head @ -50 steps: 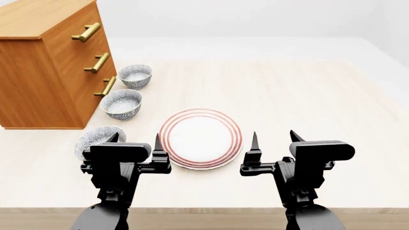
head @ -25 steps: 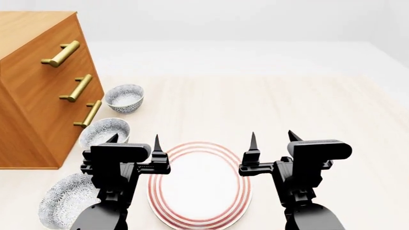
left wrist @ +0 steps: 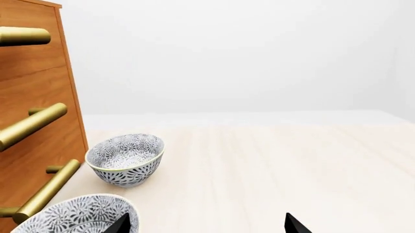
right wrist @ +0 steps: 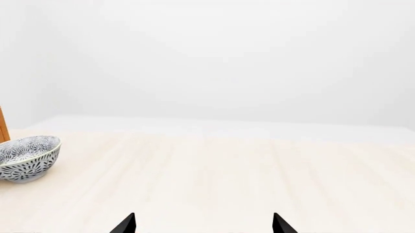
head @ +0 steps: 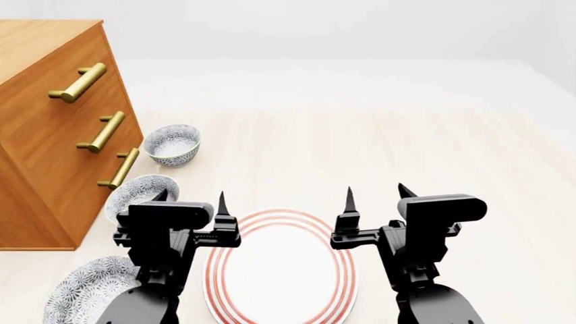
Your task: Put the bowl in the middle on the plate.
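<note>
Three speckled bowls run in a line along the front of the wooden dresser (head: 54,128) at my far left, on the pale bench (head: 378,155). The nearest bowl (head: 85,290) is cut off by the frame edge and partly covered by my left arm. The bowl (head: 135,192) in the middle sits just beside the dresser, its near rim hidden behind my left claw (head: 191,202), whose tips stand apart and hold nothing. The far bowl (head: 173,144) is in full view. Further right lies the plate (head: 280,270), between both arms, its near edge cropped. My right claw (head: 373,196) hovers with its tips apart, empty. Each wrist view shows two black tips.
</note>
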You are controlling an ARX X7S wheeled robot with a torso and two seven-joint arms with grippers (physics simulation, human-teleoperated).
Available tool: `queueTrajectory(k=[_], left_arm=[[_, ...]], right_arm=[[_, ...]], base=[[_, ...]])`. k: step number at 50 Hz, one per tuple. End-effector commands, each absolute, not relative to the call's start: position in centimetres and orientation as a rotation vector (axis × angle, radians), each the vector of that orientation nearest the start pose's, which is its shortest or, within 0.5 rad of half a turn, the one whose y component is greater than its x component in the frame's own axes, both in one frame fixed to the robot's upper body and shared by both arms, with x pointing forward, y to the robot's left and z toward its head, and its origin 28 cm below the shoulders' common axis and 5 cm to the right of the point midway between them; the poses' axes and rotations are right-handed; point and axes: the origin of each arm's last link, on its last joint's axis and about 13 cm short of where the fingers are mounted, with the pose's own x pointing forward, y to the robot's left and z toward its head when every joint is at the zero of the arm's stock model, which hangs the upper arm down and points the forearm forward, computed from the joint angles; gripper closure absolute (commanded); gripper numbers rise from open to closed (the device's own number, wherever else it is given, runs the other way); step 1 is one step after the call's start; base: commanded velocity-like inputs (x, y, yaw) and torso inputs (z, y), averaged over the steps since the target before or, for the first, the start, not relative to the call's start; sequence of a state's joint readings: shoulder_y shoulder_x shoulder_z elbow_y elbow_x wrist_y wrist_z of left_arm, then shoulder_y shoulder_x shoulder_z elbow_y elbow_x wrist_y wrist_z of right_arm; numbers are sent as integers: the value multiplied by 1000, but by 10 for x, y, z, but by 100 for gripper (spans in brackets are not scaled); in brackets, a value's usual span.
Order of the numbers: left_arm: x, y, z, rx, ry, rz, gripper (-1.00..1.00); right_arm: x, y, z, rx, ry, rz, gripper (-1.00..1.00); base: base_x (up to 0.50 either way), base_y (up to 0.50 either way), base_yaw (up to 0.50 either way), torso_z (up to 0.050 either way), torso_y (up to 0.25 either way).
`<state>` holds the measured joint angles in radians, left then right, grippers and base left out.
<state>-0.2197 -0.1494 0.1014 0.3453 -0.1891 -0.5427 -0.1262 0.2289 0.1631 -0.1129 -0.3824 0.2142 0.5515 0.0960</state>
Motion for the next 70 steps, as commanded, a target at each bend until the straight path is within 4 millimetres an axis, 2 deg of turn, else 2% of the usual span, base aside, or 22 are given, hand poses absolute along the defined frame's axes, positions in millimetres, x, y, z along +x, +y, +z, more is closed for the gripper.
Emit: queueTrajectory(k=[1, 7, 9, 12, 14, 18, 20, 28, 37, 56, 70], left_arm=[[242, 207, 114, 23, 90, -6, -100], [247, 207, 147, -12, 204, -14, -100], [252, 208, 164, -49, 285, -37, -100], [265, 210, 186, -8, 358, -35, -100], [268, 211, 190, 0, 344, -27, -100], [287, 214, 210, 58, 394, -49, -100], [294, 214, 213, 92, 394, -41, -100], [330, 215, 207, 101, 513, -6, -100], [355, 218, 192, 175, 576, 71, -100], [372, 223, 158, 224, 719, 122, -100], [383, 228, 141, 233, 745, 146, -100]], right_arm=[[245, -99, 108, -14, -21, 107, -100], [245, -100, 109, -12, -28, 111, -100], [244, -100, 109, -15, -29, 112, -100], [242, -100, 106, -16, -26, 115, -100], [242, -100, 106, -14, -27, 115, -100], [242, -100, 105, -15, -28, 117, -100], [243, -99, 104, -13, -26, 118, -100], [242, -98, 104, -15, -29, 125, -100], [240, -99, 101, -10, -24, 116, -100], [240, -98, 98, -4, -17, 121, -100], [240, -97, 95, 0, -7, 121, -100]], base=[[0, 0, 0, 0, 0], [0, 0, 0, 0, 0], [0, 0, 0, 0, 0], [0, 0, 0, 0, 0], [0, 0, 0, 0, 0], [0, 0, 0, 0, 0], [0, 0, 0, 0, 0], [0, 0, 0, 0, 0], [0, 0, 0, 0, 0], [0, 0, 0, 0, 0], [0, 0, 0, 0, 0]])
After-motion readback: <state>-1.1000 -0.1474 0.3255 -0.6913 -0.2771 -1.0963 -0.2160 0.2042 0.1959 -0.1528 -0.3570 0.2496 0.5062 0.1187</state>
